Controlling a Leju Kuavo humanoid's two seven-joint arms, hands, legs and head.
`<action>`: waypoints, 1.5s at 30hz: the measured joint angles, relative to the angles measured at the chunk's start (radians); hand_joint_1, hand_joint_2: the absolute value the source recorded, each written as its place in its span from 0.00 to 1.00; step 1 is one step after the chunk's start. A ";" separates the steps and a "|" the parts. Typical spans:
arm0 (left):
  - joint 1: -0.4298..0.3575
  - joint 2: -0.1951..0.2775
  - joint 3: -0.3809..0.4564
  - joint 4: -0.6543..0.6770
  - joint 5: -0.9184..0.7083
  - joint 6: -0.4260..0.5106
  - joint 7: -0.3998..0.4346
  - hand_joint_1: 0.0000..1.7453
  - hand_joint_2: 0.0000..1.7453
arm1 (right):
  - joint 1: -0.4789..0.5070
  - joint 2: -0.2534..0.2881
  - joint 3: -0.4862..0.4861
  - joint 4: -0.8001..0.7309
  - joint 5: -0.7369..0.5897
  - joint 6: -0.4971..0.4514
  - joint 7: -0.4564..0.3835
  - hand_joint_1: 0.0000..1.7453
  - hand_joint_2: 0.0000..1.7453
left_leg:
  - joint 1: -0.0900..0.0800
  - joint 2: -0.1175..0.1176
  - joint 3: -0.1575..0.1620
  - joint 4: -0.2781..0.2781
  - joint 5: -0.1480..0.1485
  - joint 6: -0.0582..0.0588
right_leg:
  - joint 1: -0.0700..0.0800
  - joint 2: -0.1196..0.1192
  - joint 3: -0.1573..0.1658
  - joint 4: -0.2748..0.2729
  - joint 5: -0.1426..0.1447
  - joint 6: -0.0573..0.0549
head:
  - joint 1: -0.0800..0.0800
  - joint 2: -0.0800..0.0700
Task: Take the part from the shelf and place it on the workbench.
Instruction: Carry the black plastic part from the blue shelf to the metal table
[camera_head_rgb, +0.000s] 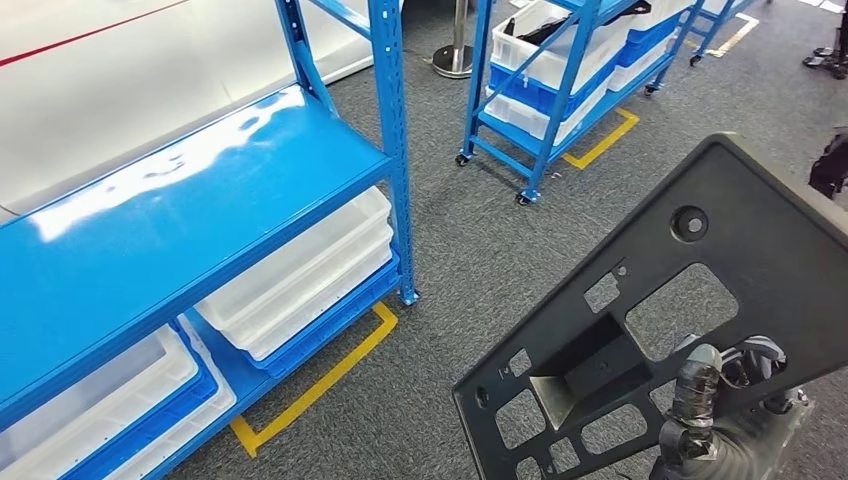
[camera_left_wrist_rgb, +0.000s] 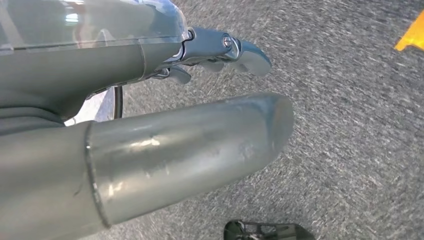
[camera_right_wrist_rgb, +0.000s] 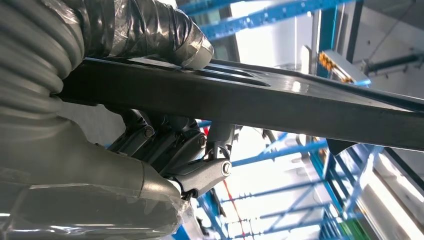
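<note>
1. The carrying step is judged to be in hand: the part (camera_head_rgb: 680, 330), a flat black panel with many cut-outs, is held off the shelf (camera_head_rgb: 180, 200) and above the grey carpet (camera_head_rgb: 480, 240), well clear of the shelf's front edge and its corner post.
2. The part is gripped by the right hand (camera_head_rgb: 715, 395) near one of its lower cut-outs. In the right wrist view the taped thumb (camera_right_wrist_rgb: 165, 35) is pressed on one face of the panel (camera_right_wrist_rgb: 280, 105) and the darker fingers (camera_right_wrist_rgb: 170, 145) are curled against the opposite face, so the panel's edge is clamped between them.
3. The left hand (camera_left_wrist_rgb: 150, 120) is seen over bare carpet with nothing in it; thumb and fingers lie apart, not curled on anything.
4. A workbench is not made out in any view, so placing is judged not yet begun. The next move is taken to call for a turn towards the workbench, with the panel kept level and clear of the shelf posts and of the wheeled rack (camera_head_rgb: 560, 90) beyond.
5. The panel's lower and right edges are cut off in the head view, so its full outline cannot be told.
6. How firmly the part is seated in the grip cannot be judged; much of the right hand is hidden behind the panel.
7. The bins (camera_head_rgb: 310, 270) under the shelf's front edge appear white and blue; their contents cannot be made out.
</note>
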 joint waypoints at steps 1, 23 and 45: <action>0.000 0.000 0.001 0.000 0.000 0.000 0.000 0.00 0.00 | 0.000 0.000 0.000 0.000 0.000 0.000 0.000 1.00 1.00 | 0.001 -0.003 0.009 -0.031 0.032 0.000 | -0.001 0.015 0.000 0.003 -0.001 0.001 | 0.000 0.000; -0.006 -0.001 0.008 0.000 0.000 0.002 -0.009 0.00 0.00 | 0.000 0.000 0.000 -0.004 0.000 -0.001 0.006 1.00 1.00 | -0.006 0.122 0.119 -0.268 0.118 0.022 | 0.016 -0.103 -0.001 0.012 -0.017 0.019 | 0.004 0.000; 0.002 0.001 0.008 -0.002 0.000 0.003 -0.010 0.00 0.00 | 0.001 0.002 0.000 -0.004 0.001 -0.002 0.007 1.00 1.00 | -0.001 0.027 0.079 -0.248 0.140 0.044 | -0.004 -0.037 -0.149 0.300 -0.140 0.056 | 0.005 0.000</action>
